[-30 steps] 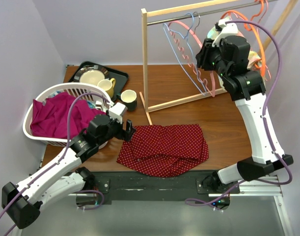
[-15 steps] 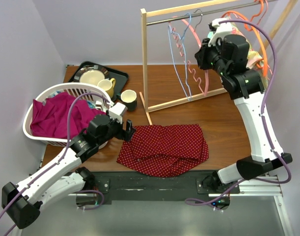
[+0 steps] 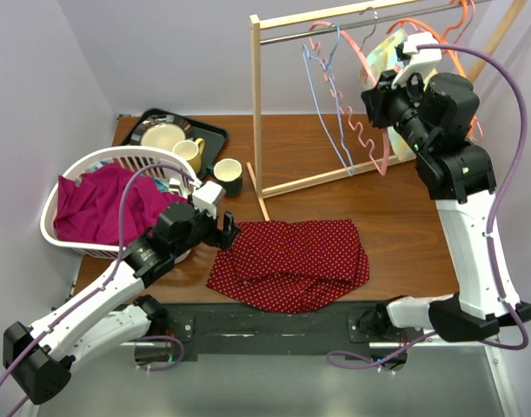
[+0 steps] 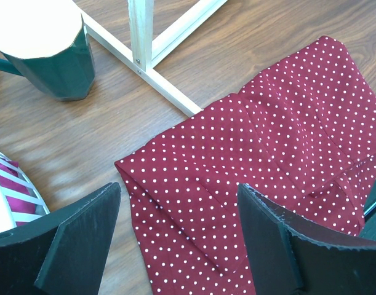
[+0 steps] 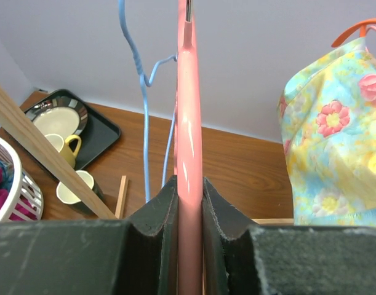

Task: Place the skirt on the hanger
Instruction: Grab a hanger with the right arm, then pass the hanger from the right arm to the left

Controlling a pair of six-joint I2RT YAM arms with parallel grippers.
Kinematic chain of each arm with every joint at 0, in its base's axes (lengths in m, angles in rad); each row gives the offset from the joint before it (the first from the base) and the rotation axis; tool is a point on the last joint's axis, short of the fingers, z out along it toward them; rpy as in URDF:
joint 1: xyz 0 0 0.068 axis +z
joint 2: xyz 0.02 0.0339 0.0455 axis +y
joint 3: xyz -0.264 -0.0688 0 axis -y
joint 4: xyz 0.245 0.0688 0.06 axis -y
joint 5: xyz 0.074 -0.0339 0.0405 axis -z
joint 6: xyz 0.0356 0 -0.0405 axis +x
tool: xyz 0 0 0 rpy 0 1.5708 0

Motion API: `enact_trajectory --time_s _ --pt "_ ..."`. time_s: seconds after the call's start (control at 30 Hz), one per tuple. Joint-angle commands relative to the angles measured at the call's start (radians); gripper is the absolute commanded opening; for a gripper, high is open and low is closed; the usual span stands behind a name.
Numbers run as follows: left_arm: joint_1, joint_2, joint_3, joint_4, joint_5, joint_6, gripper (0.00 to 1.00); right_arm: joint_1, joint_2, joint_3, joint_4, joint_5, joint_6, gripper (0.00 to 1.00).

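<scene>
The skirt (image 3: 293, 263) is dark red with white dots and lies flat near the table's front edge; it takes up about half of the left wrist view (image 4: 255, 153). My left gripper (image 3: 228, 233) is open well above the skirt's left corner, one finger on each side of it (image 4: 175, 239). My right gripper (image 3: 375, 97) is up by the wooden rack (image 3: 256, 104), shut on a pink plastic hanger (image 3: 369, 130) that hangs on the rail. The pink hanger's bar runs straight up between the shut fingers (image 5: 189, 184). A blue hanger (image 3: 321, 95) hangs beside it.
A white laundry basket (image 3: 52, 228) with magenta cloth stands at the left. A dark tray (image 3: 215, 130) with a plate and a yellow mug is behind it, a dark green mug (image 3: 228, 175) near the rack's foot. A floral garment (image 5: 341, 141) on an orange hanger hangs at the right.
My right gripper has moved right and up along the rail with the pink hanger, and the blue hanger swung. The left arm and the skirt have not moved.
</scene>
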Motion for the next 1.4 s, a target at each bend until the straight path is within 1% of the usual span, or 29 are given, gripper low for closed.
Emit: enact_trajectory --time_s 0.0,0.13,0.17,0.2,0.23,0.27,0.33,0.37,0.4,0.47,0.5,0.53,0.57,0.6,0.63,0.67,0.7,0.77,0.8,0.83,0.93,1.03,1.1,1.2,1.23,1.37 --pt "0.005 -0.007 0.002 0.035 0.009 0.015 0.82 -0.006 -0.058 -0.053 0.089 -0.003 -0.056 0.0" --pt "0.007 -0.01 0.004 0.031 0.013 0.02 0.82 -0.021 -0.141 -0.136 0.062 0.011 -0.088 0.0" --pt "0.005 -0.009 0.004 0.027 0.01 0.025 0.84 -0.028 -0.164 -0.157 0.055 0.02 -0.093 0.0" --pt "0.005 -0.01 0.007 0.028 0.013 0.029 0.86 -0.043 -0.186 -0.206 0.043 0.034 -0.108 0.0" --pt "0.008 -0.013 0.009 0.025 0.018 0.032 0.88 -0.051 -0.24 -0.236 0.036 0.052 -0.117 0.0" --pt "0.007 -0.017 0.01 0.025 0.018 0.034 0.94 -0.06 -0.27 -0.268 0.028 0.067 -0.13 0.0" --pt "0.008 -0.024 0.009 0.03 0.018 0.035 1.0 -0.086 -0.336 -0.374 0.0 0.103 -0.162 0.0" --pt "0.01 -0.032 0.006 0.036 0.018 0.04 1.0 -0.092 -0.395 -0.406 -0.017 0.109 -0.183 0.0" --pt "0.013 -0.033 0.001 0.044 0.062 0.044 1.0 -0.106 -0.432 -0.471 -0.032 0.114 -0.197 0.0" --pt "0.011 -0.03 -0.001 0.062 0.087 0.064 1.0 -0.115 -0.514 -0.526 -0.104 0.103 -0.246 0.0" --pt "0.013 -0.029 -0.001 0.071 0.124 0.074 1.0 -0.121 -0.54 -0.567 -0.131 0.091 -0.268 0.0" --pt "0.013 -0.026 0.001 0.079 0.147 0.096 1.0 -0.126 -0.561 -0.584 -0.196 0.075 -0.294 0.0" --pt "0.011 -0.021 0.002 0.099 0.168 0.107 1.0 -0.127 -0.584 -0.596 -0.231 0.024 -0.348 0.0" --pt "0.013 -0.021 0.007 0.11 0.229 0.123 1.0 -0.141 -0.616 -0.612 -0.271 -0.013 -0.378 0.0" --pt "0.011 -0.021 0.009 0.122 0.257 0.153 1.0 -0.15 -0.63 -0.621 -0.335 -0.047 -0.404 0.0" --pt "0.011 -0.017 0.013 0.142 0.288 0.17 1.0 -0.159 -0.641 -0.63 -0.362 -0.131 -0.429 0.0" --pt "0.011 -0.014 0.022 0.153 0.344 0.187 1.0 -0.172 -0.658 -0.648 -0.383 -0.176 -0.458 0.0" --pt "0.011 -0.006 0.038 0.163 0.383 0.238 1.0 -0.182 -0.67 -0.665 -0.434 -0.259 -0.47 0.0" --pt "0.011 -0.003 0.051 0.169 0.429 0.264 1.0 -0.187 -0.677 -0.676 -0.449 -0.343 -0.49 0.0" --pt "0.01 -0.006 0.058 0.176 0.45 0.297 1.0 -0.189 -0.686 -0.678 -0.48 -0.377 -0.505 0.0" --pt "0.01 -0.012 0.064 0.221 0.542 0.34 1.0 -0.19 -0.695 -0.69 -0.527 -0.559 -0.556 0.0" --pt "0.008 -0.001 0.059 0.307 0.651 0.342 1.0 -0.19 -0.684 -0.71 -0.552 -0.723 -0.599 0.0" --pt "0.007 0.031 0.065 0.344 0.706 0.331 0.99 -0.19 -0.66 -0.722 -0.563 -0.787 -0.633 0.0" --pt "-0.03 0.091 0.075 0.358 0.73 0.307 0.97 -0.189 -0.611 -0.73 -0.578 -0.891 -0.673 0.0" --pt "-0.045 0.106 0.079 0.355 0.727 0.314 0.95 -0.189 -0.597 -0.731 -0.596 -0.949 -0.689 0.0" --pt "-0.133 0.18 0.107 0.271 0.681 0.365 0.91 -0.19 -0.523 -0.742 -0.638 -1.053 -0.784 0.0"
